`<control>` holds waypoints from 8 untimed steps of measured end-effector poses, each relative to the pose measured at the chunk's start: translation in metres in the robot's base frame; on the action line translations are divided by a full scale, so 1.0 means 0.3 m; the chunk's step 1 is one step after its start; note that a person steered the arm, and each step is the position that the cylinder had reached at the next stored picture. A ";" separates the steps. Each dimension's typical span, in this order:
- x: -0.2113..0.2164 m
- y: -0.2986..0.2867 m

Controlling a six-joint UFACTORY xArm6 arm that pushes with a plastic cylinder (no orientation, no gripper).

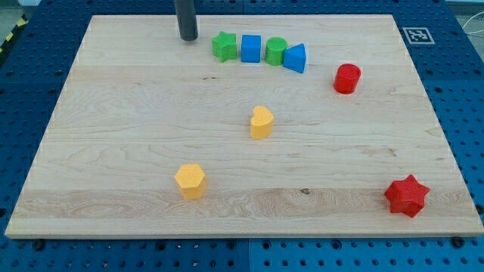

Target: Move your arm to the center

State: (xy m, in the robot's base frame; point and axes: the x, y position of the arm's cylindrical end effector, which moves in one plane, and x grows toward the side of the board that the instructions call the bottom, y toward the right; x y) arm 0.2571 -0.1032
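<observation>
Camera view: my tip (187, 38) rests near the wooden board's (121, 151) top edge, bare and touching no block, just left of the green star block (223, 47), well above the central yellow block (261, 122).

My tip (188, 37) at surface (113, 151) top, just left of green star (223, 46). Row star, blue cube (251, 47), green cylinder (276, 51), blue wedge (296, 58) blocks the right. Open lane down toward centre; yellow block (261, 122) sits there, yellow hexagon (190, 180) lower left.
</observation>
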 end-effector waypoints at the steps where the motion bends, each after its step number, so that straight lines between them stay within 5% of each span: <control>1: 0.064 0.023; 5: 0.330 0.043; 8: 0.373 0.083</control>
State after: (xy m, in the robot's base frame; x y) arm 0.3691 -0.0784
